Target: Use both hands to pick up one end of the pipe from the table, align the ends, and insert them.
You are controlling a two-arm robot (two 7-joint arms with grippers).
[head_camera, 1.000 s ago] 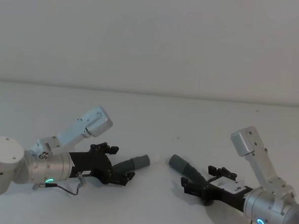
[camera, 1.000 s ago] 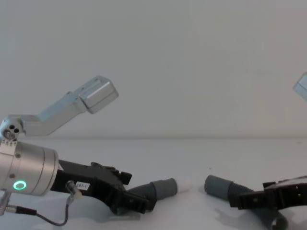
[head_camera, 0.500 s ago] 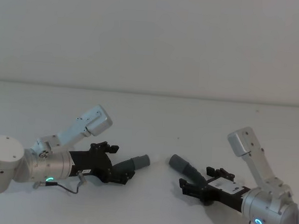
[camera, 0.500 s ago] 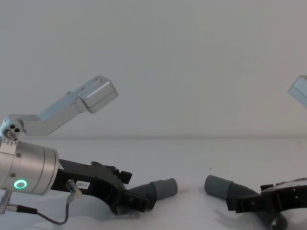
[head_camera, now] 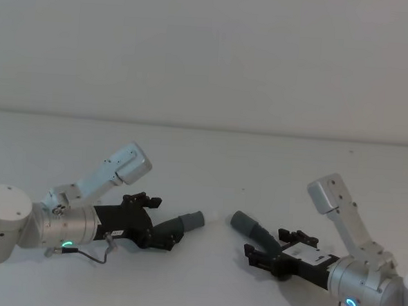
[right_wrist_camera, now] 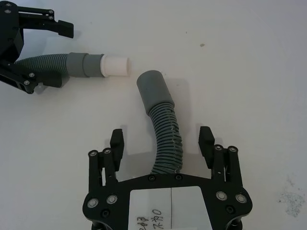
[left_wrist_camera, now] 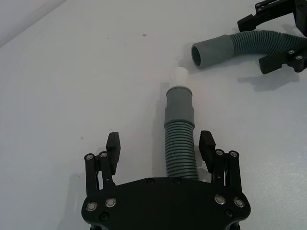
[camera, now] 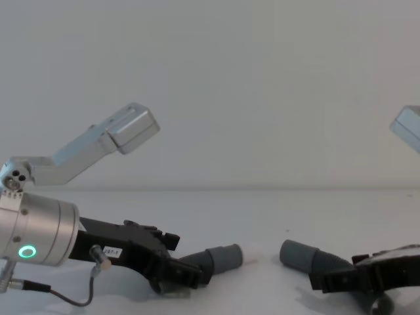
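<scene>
Lying flat on the white table (head_camera: 210,160): two dark-grey corrugated hose pieces, their smooth ends turned toward each other, near but apart.

Item one, left hose piece (left_wrist_camera: 180,139): nearly straight. It ends in a smooth grey cuff (left_wrist_camera: 179,103) with a whitish tip (left_wrist_camera: 180,75) sticking out. The tip points roughly toward the other piece's mouth but is not lined up with it.

Item two, right hose piece (right_wrist_camera: 165,134): gently curved. It ends in a plain hollow cuff (right_wrist_camera: 153,88) that rests on the table.

Item three, left gripper (left_wrist_camera: 159,141): black, low over the table, set astride the corrugated part of the left hose piece. Its jaws are spread wide. One finger stands clear of the hose and the other is just beside it, so nothing is gripped. A green ring light (camera: 27,251) shows on its silver wrist.

Item four, right gripper (right_wrist_camera: 161,135): black, low over the table on the robot's right, set astride the ribbed body of the right hose piece. Its jaws are likewise spread wide, with a gap on both sides, holding nothing.
</scene>
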